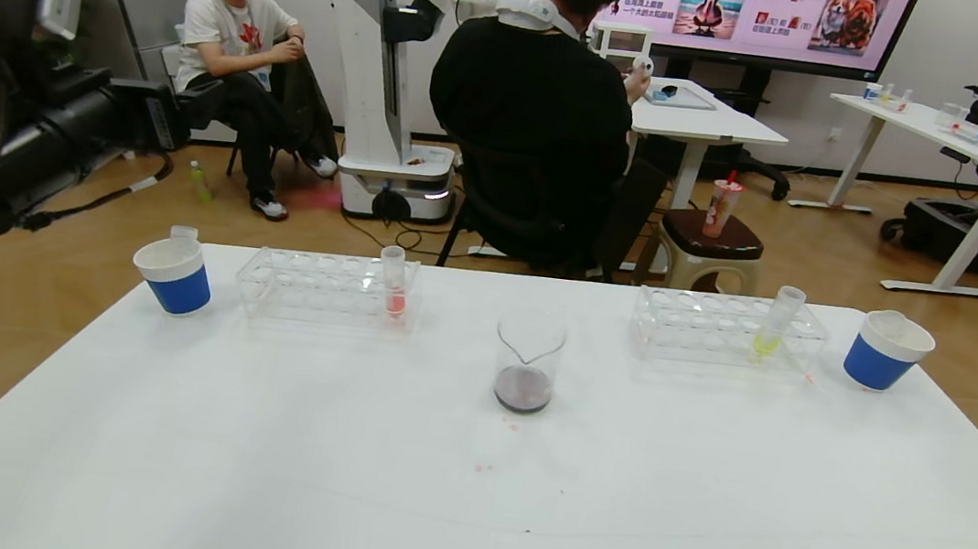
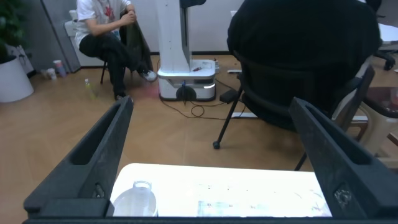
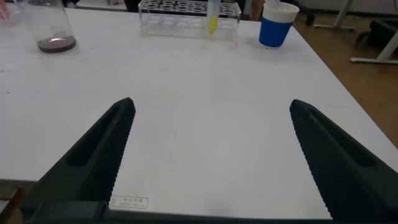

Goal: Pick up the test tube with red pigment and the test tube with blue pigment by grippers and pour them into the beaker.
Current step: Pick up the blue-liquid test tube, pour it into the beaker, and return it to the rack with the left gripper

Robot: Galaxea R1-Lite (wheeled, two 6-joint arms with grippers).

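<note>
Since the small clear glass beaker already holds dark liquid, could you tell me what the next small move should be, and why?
Probably just draw both arms back and stop. The small clear glass beaker holds dark purplish liquid, no blue-liquid tube shows, and the left gripper and right gripper are open and empty.

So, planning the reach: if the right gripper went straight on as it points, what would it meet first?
Probably the rack with the yellow-green tube; the open right gripper aims at it. Depth unclear.
</note>
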